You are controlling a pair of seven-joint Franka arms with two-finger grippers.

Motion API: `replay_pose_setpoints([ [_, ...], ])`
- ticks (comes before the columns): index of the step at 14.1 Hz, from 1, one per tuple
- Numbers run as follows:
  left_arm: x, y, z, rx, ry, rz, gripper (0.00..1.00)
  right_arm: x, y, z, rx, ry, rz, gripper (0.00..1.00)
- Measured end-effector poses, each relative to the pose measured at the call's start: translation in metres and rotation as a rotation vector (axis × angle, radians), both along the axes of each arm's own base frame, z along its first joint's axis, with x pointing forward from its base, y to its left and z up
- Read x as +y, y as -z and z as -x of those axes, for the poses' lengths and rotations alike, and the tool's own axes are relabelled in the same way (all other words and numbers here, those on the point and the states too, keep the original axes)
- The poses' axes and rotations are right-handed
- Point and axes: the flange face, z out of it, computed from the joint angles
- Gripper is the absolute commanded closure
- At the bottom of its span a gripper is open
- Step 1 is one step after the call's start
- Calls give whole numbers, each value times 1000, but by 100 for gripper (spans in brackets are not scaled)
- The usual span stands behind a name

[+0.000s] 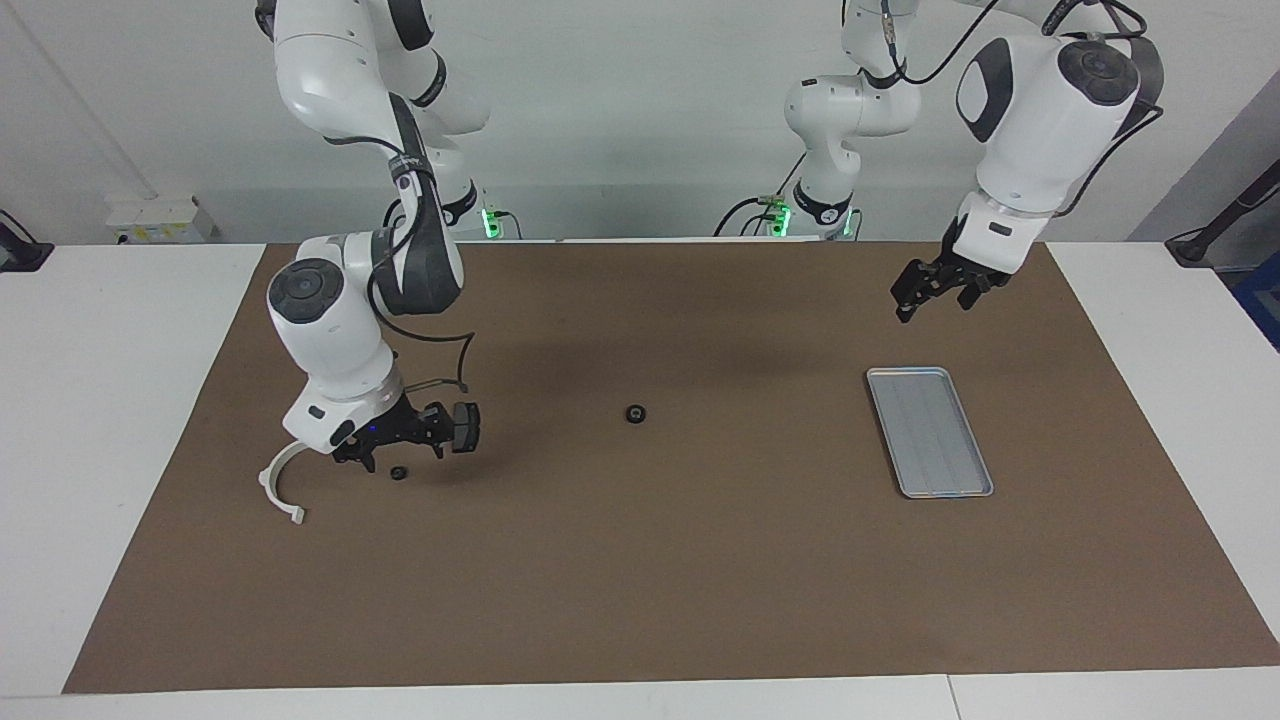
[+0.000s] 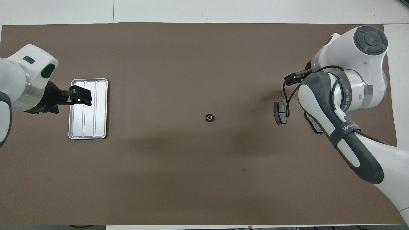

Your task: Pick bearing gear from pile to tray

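Right gripper (image 1: pixel 398 447) low over the pile, fingers wide apart; nothing seen held.
One ring (image 1: pixel 398 473) lies just beside it, with the white bracket (image 1: pixel 277 487) and a brake pad (image 1: pixel 464 425) close by; another ring (image 1: pixel 635 413) sits mid-mat (image 1: pixel 640 580). Left gripper (image 1: pixel 935 290) hangs wide open and unladen, over the mat near the tray (image 1: pixel 929 431).

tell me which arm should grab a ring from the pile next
Right, probably. The right gripper is low over the pile, a ring just beneath it. The left gripper waits up by the tray.
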Motion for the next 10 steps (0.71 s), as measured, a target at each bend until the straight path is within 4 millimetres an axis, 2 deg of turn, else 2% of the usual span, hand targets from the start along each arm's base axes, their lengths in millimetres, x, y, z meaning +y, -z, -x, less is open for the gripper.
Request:
replay_pose_setpoints([
  [2, -41, 23, -3, 10, -39, -2, 0, -5, 17, 8, 29, -5, 3, 2],
  [4, -78, 54, -13, 5, -60, 12, 0, -18, 28, 12, 30, -12, 2, 2],
  [7, -130, 90, -21, 25, -82, 29, 0, -44, 35, 14, 27, -27, 1, 2],
  [10, -208, 121, -40, 40, -147, 28, 0, -53, 40, 13, 16, -32, 0, 2],
])
